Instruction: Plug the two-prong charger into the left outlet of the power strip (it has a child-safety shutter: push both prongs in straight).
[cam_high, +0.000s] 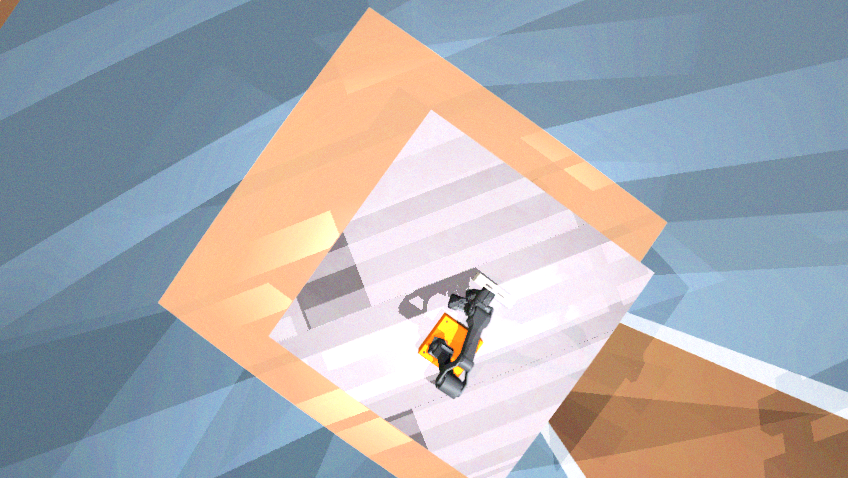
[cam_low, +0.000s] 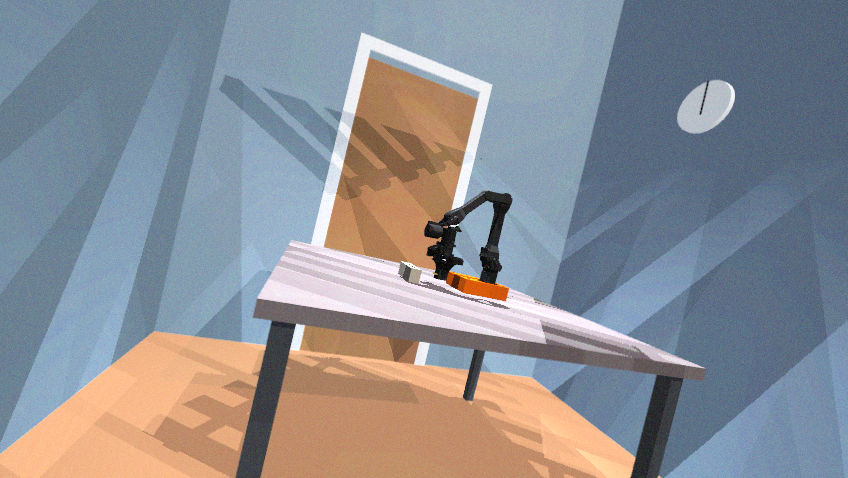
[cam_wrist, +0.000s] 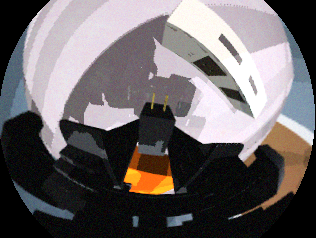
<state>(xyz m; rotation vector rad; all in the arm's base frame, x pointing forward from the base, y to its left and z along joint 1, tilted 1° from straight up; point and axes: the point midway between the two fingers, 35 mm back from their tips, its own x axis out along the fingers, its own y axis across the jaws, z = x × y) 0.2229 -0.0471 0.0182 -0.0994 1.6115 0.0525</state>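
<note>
My gripper (cam_wrist: 154, 123) (cam_low: 441, 270) (cam_high: 458, 301) is shut on the dark two-prong charger (cam_wrist: 157, 123). It holds the charger a little above the white table top, with both yellow prongs (cam_wrist: 159, 101) pointing forward. The white power strip (cam_wrist: 214, 61) (cam_low: 409, 271) (cam_high: 495, 292) lies on the table ahead and to the right in the wrist view. Its dark outlet slots face the gripper and it is apart from the prongs. In the exterior view the strip lies just left of the gripper. The charger is too small to make out in the top and exterior views.
A flat orange block (cam_low: 478, 287) (cam_high: 444, 338) (cam_wrist: 150, 176) on the table is the arm's base (cam_high: 451, 383), just behind the gripper. The table (cam_low: 368, 302) (cam_high: 451, 195) stands on dark legs, and its edges are far from the gripper.
</note>
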